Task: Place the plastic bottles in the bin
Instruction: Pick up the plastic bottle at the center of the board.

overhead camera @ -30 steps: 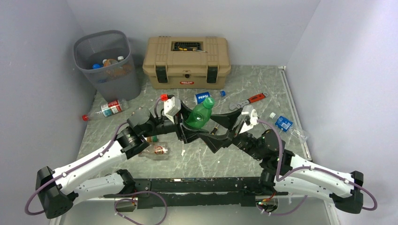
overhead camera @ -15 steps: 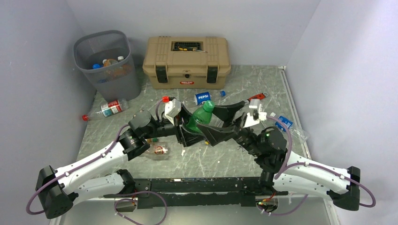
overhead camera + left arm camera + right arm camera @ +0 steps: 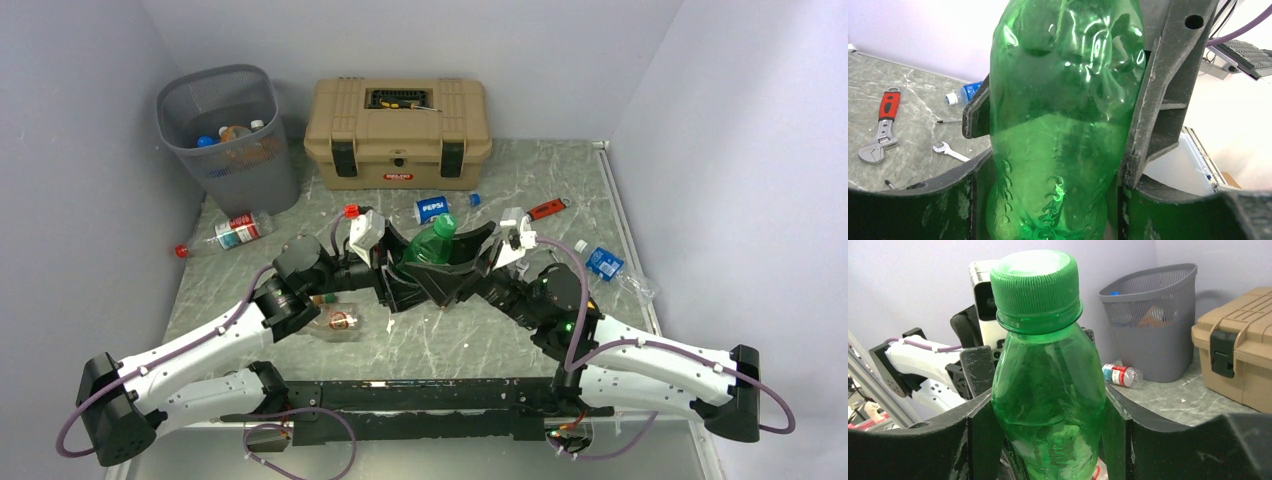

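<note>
above the middle of the desk [image 3: 560, 170] the left tool [image 3: 1048, 200] gripped the green bottle [image 3: 432, 243] low and the right tool [image 3: 1048, 440] pinched it higher, seemingly a handover toward the bin [image 3: 225, 150].

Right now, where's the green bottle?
Top view: the green bottle is mid-table, held between the left gripper and right gripper, in front of the toolbox.

One green plastic bottle [image 3: 432, 245], green-capped: raised, tilted, centre. One round grey wire-mesh bin [image 3: 245, 175]: upright, 11 o'clock, capped bottles [image 3: 206, 141] inside. One clear red-white-labelled bottle [image 3: 232, 232]: lying flat, 9 o'clock, near bin.
</note>
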{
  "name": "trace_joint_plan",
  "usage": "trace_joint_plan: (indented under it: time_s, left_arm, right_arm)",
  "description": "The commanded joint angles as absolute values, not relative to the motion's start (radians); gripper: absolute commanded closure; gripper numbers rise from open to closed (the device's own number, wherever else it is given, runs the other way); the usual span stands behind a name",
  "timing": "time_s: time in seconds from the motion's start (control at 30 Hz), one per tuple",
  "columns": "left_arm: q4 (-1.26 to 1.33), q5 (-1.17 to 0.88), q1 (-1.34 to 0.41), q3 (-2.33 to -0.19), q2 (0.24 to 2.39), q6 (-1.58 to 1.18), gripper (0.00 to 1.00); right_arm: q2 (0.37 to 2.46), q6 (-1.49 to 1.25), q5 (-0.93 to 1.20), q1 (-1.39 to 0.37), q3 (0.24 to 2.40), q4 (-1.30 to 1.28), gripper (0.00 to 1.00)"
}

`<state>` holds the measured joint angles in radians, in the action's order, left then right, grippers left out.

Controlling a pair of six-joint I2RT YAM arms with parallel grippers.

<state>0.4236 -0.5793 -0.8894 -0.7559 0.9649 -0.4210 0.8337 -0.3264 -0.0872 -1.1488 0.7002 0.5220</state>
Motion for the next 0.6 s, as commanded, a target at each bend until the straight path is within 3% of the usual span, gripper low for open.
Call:
trace_joint_plan:
  time_s: [0.0,0.03,0.07,0.1,0.4,0.57]
  left_arm:
    - [0.49,-0.619,-0.891,-0.775,0.959,-0.431,0.66]
    - [0.461,-0.61,-0.892,-0.779,0.955,-0.432,0.45]
    - [0.428,-0.596,-0.892,-0.783,0.948,-0.431,0.18]
    - [0.39,-0.573,-0.892,-0.785,0.937,-0.426,0.02]
    - [0.06,-0.302,-0.892,-0.813,0.616,-0.103,0.01]
    - [-0.08,-0.338,-0.892,-1.02,0.715,-0.026,0.01]
  right_arm:
    - [0.808,-0.327,-0.09,-1.147,0.696,0.581,0.63]
    - [0.797,-0.318,-0.089,-1.147,0.691,0.584,0.66]
    - [0.787,-0.307,-0.091,-1.147,0.687,0.581,0.68]
    - [0.773,-0.295,-0.096,-1.147,0.686,0.572,0.69]
    - [0.645,-0.066,-0.169,-1.147,0.678,0.188,0.8]
    - [0.674,-0.067,-0.107,-1.147,0.63,0.146,0.9]
